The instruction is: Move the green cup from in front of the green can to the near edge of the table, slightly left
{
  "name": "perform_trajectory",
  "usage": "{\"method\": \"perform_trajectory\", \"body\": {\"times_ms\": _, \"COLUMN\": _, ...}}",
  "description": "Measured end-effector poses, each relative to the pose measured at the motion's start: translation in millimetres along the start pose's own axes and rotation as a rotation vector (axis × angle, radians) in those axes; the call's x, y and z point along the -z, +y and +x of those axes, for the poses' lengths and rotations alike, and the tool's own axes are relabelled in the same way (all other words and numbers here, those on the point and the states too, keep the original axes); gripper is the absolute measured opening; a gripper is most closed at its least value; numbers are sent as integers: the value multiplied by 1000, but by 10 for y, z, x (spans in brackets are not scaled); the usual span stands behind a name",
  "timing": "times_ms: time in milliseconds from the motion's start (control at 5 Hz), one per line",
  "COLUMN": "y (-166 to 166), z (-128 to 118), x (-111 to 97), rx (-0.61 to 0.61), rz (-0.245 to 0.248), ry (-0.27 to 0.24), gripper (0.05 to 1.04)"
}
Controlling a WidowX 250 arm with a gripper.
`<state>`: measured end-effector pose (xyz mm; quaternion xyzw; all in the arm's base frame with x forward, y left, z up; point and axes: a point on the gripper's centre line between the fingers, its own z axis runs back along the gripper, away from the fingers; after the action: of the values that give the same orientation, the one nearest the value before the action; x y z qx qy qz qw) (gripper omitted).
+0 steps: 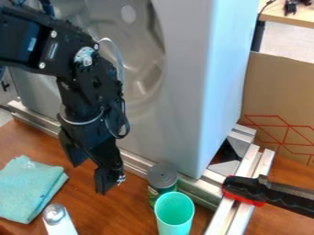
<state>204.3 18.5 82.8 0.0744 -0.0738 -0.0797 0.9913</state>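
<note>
Gripper (90, 176) hangs over brown table (120, 213), fingers spread | cloth (29, 189) nearby at view's left: pale teal, folded, lightly creased, lying flat | cup (174, 215): mint green, upright | can (162, 177) behind cup: grey top, green side

Teal cloth (29, 188) at lower left; mint-green cup (174, 215) and green can (161, 178) (grey on top) at bottom centre; tan cardboard (279, 92) with red crossing lines, right.
</note>
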Motion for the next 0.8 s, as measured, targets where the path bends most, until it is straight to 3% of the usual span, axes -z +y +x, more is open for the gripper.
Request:
{"method": "perform_trajectory", "body": {"times_ms": 200, "y": -8, "z": -27, "x": 26, "rx": -15, "rz": -2, "ry": 14, "gripper": 1001}}
{"method": "perform_trajectory", "body": {"times_ms": 400, "y": -250, "z": 62, "x": -18, "rx": -129, "rz": 23, "ry": -31, "gripper": 1001}}
{"method": "perform_trajectory", "body": {"times_ms": 600, "y": -436, "z": 112, "x": 11, "rx": -265, "rz": -7, "ry": -31, "gripper": 1001}}
{"method": "perform_trajectory", "body": {"times_ms": 800, "y": -580, "z": 236, "x": 109, "rx": -249, "rz": -1, "ry": 5, "gripper": 1001}}
